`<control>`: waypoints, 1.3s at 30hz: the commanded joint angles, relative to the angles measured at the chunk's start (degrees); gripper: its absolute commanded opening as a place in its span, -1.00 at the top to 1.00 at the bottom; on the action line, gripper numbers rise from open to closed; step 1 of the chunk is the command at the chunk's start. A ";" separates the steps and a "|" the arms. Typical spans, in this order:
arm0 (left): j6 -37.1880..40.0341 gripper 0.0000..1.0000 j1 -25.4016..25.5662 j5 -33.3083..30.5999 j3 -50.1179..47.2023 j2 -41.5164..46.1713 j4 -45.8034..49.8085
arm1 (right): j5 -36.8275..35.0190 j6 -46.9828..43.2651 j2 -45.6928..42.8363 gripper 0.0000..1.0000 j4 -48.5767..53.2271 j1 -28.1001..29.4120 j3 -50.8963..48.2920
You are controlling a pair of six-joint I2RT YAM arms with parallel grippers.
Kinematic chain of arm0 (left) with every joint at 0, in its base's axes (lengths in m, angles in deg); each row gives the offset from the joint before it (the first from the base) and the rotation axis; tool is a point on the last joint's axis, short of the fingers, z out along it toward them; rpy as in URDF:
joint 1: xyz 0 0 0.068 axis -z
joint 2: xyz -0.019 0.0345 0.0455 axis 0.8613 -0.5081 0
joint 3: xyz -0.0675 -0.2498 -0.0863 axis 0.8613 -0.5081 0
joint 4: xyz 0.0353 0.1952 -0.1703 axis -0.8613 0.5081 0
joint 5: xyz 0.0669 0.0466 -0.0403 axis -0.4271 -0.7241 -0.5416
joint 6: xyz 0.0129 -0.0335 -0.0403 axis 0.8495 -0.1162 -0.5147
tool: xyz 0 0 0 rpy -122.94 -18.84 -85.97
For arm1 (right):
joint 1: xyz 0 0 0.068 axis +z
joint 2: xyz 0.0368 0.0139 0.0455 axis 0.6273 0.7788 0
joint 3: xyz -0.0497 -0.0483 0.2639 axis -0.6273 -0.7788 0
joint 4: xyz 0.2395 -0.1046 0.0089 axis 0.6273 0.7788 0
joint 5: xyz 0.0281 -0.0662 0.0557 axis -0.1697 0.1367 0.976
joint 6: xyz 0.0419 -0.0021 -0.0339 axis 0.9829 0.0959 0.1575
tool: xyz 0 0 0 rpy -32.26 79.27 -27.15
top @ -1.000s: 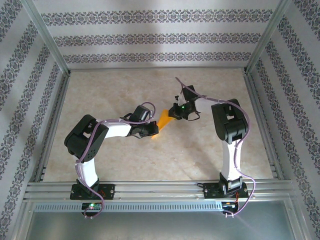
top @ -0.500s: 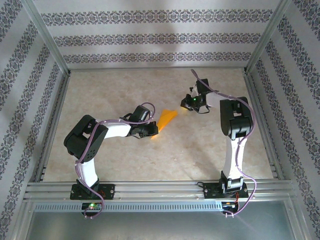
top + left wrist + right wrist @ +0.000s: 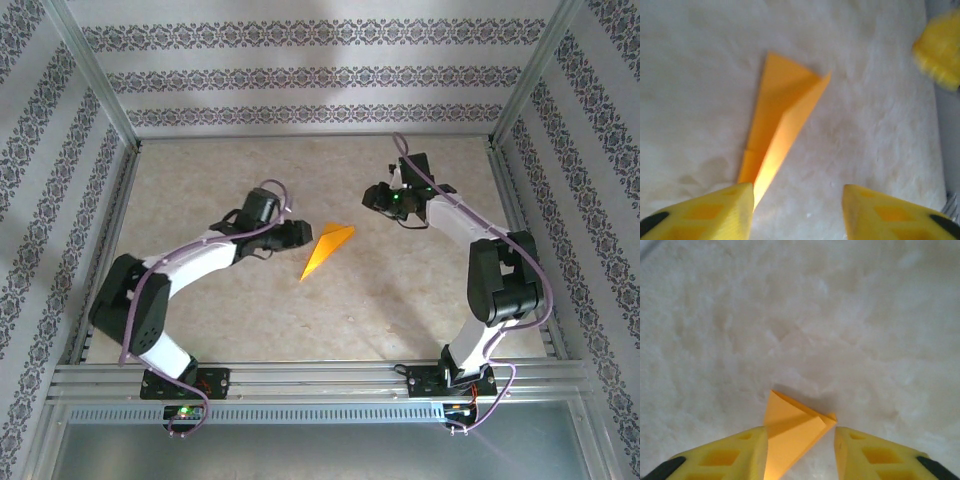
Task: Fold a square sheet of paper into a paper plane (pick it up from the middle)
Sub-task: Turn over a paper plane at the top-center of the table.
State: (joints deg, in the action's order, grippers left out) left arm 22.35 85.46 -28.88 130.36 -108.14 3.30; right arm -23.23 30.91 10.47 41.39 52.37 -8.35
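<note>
The paper plane (image 3: pixel 327 250) is a bright orange dart lying flat on the table, sharp tip toward the near left and wide tail toward the far right. My left gripper (image 3: pixel 299 232) hovers just left of it, open and holding nothing. In the left wrist view the plane (image 3: pixel 782 117) stretches away from beside the left fingertip (image 3: pixel 710 215). My right gripper (image 3: pixel 373 196) hangs open to the far right of the tail, apart from it. The right wrist view has the tail (image 3: pixel 790 432) on the table below its spread fingers (image 3: pixel 875 457).
The beige marbled table (image 3: pixel 250 310) is framed by aluminium rails (image 3: pixel 320 380) at the near edge and patterned walls on three sides. Bare surface surrounds the plane. The right gripper's yellow finger (image 3: pixel 940 50) appears blurred at the left wrist view's top right.
Both grippers have let go of the paper. The right arm drew back to the far right, then the left arm pulled away to the left. The plane now lies free on the table.
</note>
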 commanded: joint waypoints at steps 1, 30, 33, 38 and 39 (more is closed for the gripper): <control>1.59 -0.22 -4.09 -5.74 -2.70 2.42 5.34 | -6.69 2.79 -0.34 0.06 5.82 4.09 -1.81; 13.01 -0.99 -15.19 -18.56 -12.59 14.19 8.22 | -31.89 25.23 20.39 -0.41 29.97 26.82 23.63; 13.19 -0.99 -15.38 -18.06 -12.65 13.83 8.04 | -31.87 26.20 20.09 -0.30 30.93 26.86 23.74; 13.10 -0.99 -15.53 -17.36 -12.34 12.94 7.77 | -31.48 27.44 18.55 -0.12 31.02 26.91 22.72; 13.07 -0.99 -15.50 -17.23 -12.26 12.81 7.72 | -31.40 27.61 18.36 -0.07 30.95 26.91 22.50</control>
State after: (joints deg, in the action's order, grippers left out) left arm 34.11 70.71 -46.86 117.91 -94.72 10.68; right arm -53.40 56.86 30.21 70.22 78.51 13.82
